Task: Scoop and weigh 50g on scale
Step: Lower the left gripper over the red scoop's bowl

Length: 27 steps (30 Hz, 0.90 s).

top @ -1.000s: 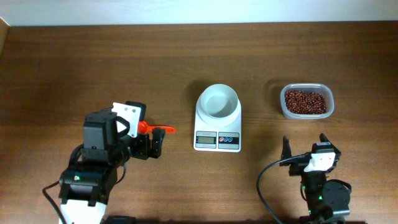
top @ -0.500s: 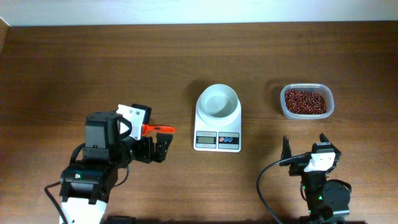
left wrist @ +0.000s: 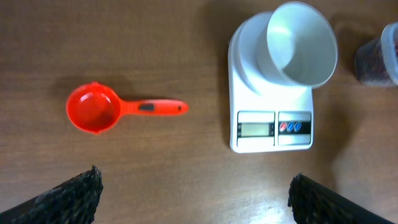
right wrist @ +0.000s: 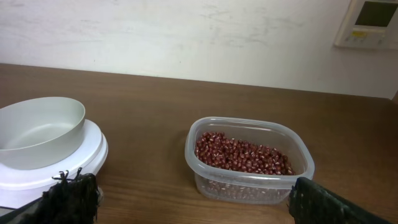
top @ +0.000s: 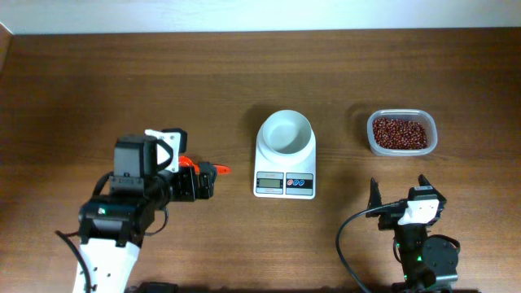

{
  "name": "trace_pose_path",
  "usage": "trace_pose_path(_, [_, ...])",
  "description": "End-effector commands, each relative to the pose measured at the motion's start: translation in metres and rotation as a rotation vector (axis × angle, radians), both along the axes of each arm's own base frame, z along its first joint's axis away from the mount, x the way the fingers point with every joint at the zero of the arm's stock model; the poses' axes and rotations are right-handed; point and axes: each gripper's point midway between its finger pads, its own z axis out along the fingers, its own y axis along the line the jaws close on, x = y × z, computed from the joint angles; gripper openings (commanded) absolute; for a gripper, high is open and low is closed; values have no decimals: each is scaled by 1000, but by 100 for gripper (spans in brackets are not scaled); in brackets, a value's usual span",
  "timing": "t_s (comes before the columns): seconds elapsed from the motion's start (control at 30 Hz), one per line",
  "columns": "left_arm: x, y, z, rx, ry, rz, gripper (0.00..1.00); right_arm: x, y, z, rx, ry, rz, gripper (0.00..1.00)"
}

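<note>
**Both grippers spread wide, nothing held**

My left gripper (left wrist: pixel 196 198) hangs with its jaws fully spread and empty above the red measuring scoop (left wrist: pixel 121 108). The scoop lies flat on the wooden table (top: pixel 244 73), its handle pointing toward the scale (left wrist: pixel 268 127). The scale sits mid-table, near the scoop's handle tip, with its round white bowl (left wrist: pixel 301 43) on the platform. My right gripper (top: pixel 399 189) is equally wide and empty near the table's front edge. Beyond it, a clear plastic tub (right wrist: pixel 249 186) of red beans (right wrist: pixel 239 155) stands to the right of the scale, apart from it.
</note>
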Motion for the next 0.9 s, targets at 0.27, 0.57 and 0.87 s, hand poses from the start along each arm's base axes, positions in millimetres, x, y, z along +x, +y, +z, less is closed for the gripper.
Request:
trace_pose_path(0.27, [8, 8, 17, 37, 28, 44, 99, 0, -1, -3, 4, -1, -5, 99])
trace_pose_path(0.57, [4, 8, 14, 32, 51, 54, 99, 0, -1, -3, 5, -1, -5, 99])
trace_pose_path(0.87, [9, 8, 18, 29, 27, 54, 99, 0, -1, -3, 4, -1, -5, 99])
